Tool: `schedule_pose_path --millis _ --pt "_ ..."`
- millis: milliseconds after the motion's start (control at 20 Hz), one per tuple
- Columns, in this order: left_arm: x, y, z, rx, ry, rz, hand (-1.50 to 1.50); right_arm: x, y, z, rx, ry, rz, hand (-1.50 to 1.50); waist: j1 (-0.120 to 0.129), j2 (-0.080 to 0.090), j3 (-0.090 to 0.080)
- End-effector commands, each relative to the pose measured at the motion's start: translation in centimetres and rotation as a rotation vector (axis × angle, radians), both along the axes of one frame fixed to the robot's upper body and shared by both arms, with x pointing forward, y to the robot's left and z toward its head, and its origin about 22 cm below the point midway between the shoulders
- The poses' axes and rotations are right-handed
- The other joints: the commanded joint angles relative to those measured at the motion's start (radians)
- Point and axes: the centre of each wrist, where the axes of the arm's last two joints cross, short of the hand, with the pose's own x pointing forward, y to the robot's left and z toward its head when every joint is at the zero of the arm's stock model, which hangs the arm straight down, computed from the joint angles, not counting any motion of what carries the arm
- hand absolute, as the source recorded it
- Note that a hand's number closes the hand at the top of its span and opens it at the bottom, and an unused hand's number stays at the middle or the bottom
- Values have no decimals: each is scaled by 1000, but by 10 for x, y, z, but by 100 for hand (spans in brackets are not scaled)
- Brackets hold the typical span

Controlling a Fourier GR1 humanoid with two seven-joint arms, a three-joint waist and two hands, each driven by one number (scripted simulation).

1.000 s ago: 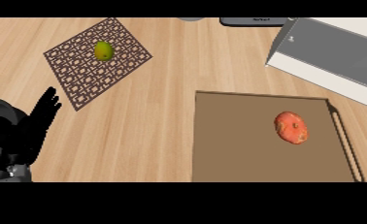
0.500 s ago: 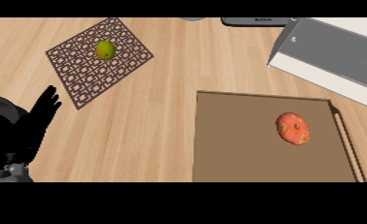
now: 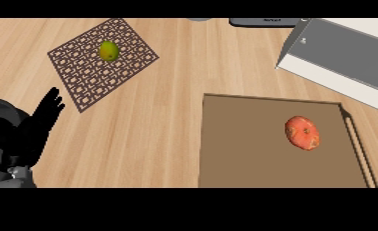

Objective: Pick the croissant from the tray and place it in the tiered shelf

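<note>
croissant (image 3: 303, 132) alone on tray (image 3: 244, 150), white shelf (image 3: 336, 57) just beyond

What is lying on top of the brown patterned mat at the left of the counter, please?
A single small yellow-green fruit lies on the patterned mat, toward its far end. The rest of the mat shows bare. What is under the fruit is covered, so I cannot tell.

The scene is evenly and brightly lit, with no glare to be seen on the wooden counter (image 3: 177, 110). Only faint, soft shadows are cast. No edge distortion is noticed left or right.
</note>
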Motion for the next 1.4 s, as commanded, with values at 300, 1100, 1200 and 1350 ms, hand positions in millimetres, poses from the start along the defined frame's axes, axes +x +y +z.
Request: schedule_pose_path --millis 300,1100,1200,1350 --pt "-4 0 -1 4 11 5 0 51 -38 -34 81 -33 -32 150 4 0 0" --pt "8 -16 5 -1 21 3 0 89 -82 -71 108 -2 -83 -150 4 1 1" --pt "-8 -10 0 -6 7 -2 0 84 -87 -85 133 -46 -58 -150 2 -1 1" --pt "-5 -4 6 10 -5 4 0 81 -100 -86 222 -102 -45 -150 1 0 1"
